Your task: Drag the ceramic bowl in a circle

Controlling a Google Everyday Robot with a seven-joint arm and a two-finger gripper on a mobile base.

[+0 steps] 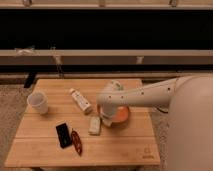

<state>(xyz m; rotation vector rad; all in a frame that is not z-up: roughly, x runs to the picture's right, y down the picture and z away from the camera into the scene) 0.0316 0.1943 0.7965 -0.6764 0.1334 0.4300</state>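
The ceramic bowl [121,115], orange-red inside, sits on the wooden table [125,150] right of centre and is partly covered by my arm. My gripper [106,119] comes down from the white arm [150,95], which reaches in from the right. It rests at the bowl's left rim, touching or inside it.
A white cup [38,102] stands at the table's left. A white bottle [80,100] lies just left of the gripper. A small white bar [95,125] lies by the bowl's front left. A black phone [63,135] and a red-brown object [76,141] lie near the front.
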